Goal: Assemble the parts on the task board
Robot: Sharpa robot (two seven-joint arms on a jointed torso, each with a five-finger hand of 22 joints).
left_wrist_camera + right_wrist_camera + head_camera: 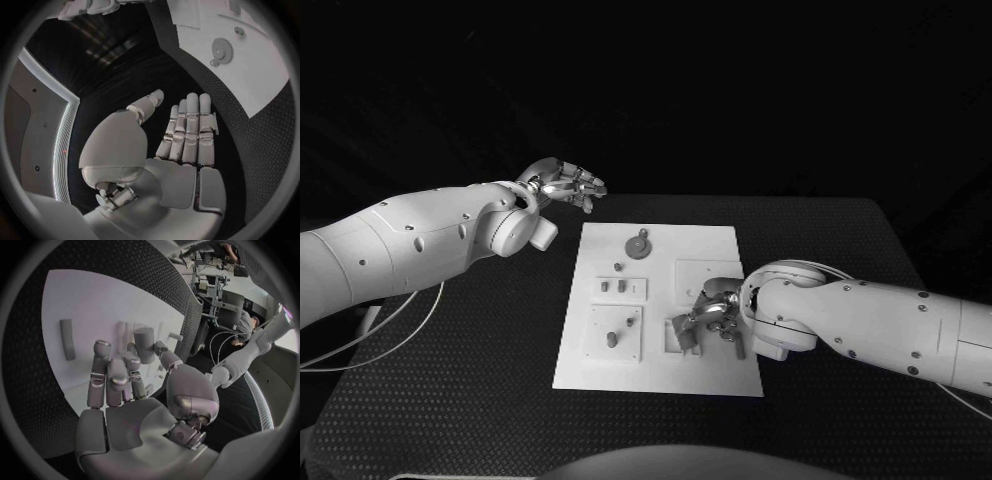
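Note:
The white task board lies mid-table. A grey gear sits at its far end, and small grey parts stand in the left-side plates. My right hand hovers low over the board's near right area. In the right wrist view its thumb and fingertips close round an upright grey cylinder. My left hand hangs off the board's far left corner. Its fingers are straight and apart from the thumb, holding nothing. The gear shows on the board beyond them.
A flat grey bar and a short peg lie on the board near my right hand. More grey pieces sit in the near left plate. A cable loops above the black table at the left.

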